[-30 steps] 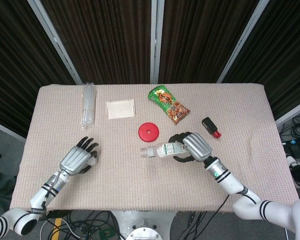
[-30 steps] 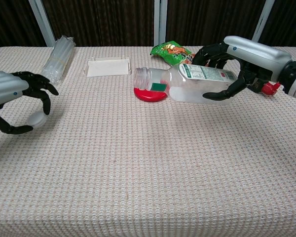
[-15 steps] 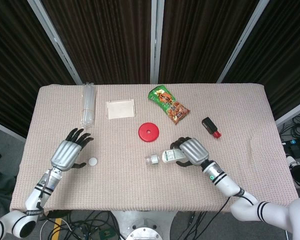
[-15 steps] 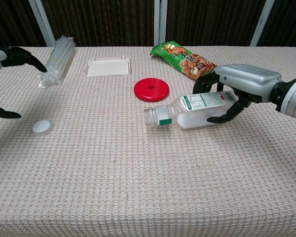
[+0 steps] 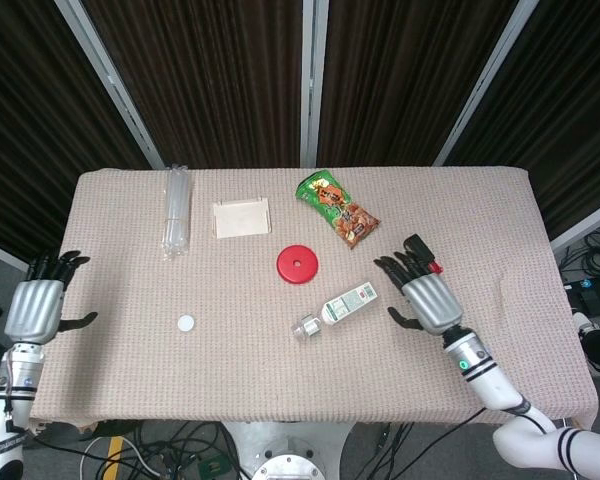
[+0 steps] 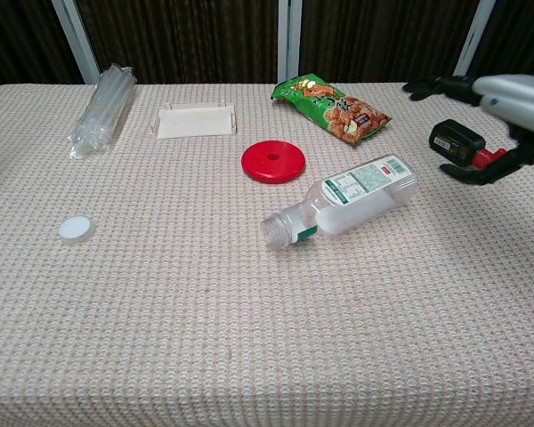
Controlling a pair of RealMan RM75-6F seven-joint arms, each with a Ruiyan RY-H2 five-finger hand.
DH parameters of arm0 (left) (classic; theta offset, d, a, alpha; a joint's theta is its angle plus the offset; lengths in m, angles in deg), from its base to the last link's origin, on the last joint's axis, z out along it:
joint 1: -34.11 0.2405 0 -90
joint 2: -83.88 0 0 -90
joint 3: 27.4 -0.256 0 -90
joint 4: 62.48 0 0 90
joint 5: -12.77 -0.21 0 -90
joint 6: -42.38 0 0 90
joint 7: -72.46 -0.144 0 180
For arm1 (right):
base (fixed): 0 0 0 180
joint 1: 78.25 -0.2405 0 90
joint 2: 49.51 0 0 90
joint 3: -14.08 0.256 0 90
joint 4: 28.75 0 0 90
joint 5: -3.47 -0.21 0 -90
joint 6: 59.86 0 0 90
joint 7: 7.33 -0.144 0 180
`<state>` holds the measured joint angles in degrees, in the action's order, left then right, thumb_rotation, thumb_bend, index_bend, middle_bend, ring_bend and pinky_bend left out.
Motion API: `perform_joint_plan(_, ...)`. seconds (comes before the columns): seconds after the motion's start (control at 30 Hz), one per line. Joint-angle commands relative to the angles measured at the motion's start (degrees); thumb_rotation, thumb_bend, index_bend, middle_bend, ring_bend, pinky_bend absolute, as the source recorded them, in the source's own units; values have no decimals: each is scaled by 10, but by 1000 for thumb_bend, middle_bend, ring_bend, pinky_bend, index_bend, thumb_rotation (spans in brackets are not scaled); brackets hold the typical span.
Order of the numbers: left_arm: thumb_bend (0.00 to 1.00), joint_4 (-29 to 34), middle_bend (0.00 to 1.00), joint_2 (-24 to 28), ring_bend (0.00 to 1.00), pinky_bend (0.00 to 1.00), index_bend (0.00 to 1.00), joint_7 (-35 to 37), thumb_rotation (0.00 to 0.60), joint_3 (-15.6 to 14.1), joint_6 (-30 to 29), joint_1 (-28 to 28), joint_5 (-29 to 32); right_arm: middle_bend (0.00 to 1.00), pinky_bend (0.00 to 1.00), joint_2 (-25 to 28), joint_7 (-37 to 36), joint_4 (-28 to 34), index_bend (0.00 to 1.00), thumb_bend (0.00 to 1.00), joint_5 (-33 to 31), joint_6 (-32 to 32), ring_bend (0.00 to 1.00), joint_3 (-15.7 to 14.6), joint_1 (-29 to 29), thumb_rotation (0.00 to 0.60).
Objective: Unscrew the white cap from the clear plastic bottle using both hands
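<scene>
The clear plastic bottle (image 5: 338, 309) (image 6: 343, 205) lies on its side near the table's middle, its uncapped mouth pointing toward the front left. The white cap (image 5: 185, 323) (image 6: 76, 229) lies flat on the cloth, far to the left of the bottle. My right hand (image 5: 423, 293) (image 6: 489, 117) hovers to the right of the bottle, fingers spread, holding nothing. My left hand (image 5: 37, 305) is off the table's left edge, fingers apart and empty; the chest view does not show it.
A red disc (image 5: 297, 264) lies just behind the bottle. A green snack bag (image 5: 338, 209), a white tray (image 5: 241, 217) and a bundle of clear tubes (image 5: 176, 209) sit along the back. A black and red item (image 5: 422, 254) lies beside my right hand.
My right hand let go of the bottle and drew back to the right; the bottle now lies on the cloth. My left hand left the cap on the table and pulled away past the left edge.
</scene>
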<state>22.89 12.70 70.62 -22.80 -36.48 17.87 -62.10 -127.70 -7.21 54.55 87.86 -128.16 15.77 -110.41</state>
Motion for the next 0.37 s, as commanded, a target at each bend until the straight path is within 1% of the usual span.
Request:
perform_joint_plan(0.03, 36, -15, 137, 6, 0, 0, 193, 18, 600, -9, -28, 36, 15, 127, 61, 74, 7, 52, 0, 304, -12, -100, 0, -4, 82, 600)
perform_joint_plan(0.13, 36, -12, 137, 10, 0, 0, 196, 30, 600, -20, -45, 64, 17, 143, 70, 106, 1, 70, 0, 308, -13, -167, 0, -12, 136, 600)
perform_joint_plan(0.2, 36, 1, 138, 14, 0, 0, 196, 34, 600, -24, -58, 79, 14, 145, 70, 117, -1, 80, 0, 308, -14, -198, 0, -17, 163, 600)
perform_joint_plan(0.27, 36, 16, 138, 16, 0, 0, 196, 30, 600, -30, -77, 94, 6, 145, 70, 124, -6, 86, 0, 307, -10, -222, 0, -25, 190, 600)
perform_joint_plan(0.37, 36, 33, 137, 14, 0, 0, 196, 16, 600, -37, -94, 106, -12, 146, 70, 125, -17, 87, 0, 312, 2, -237, 0, -35, 212, 600)
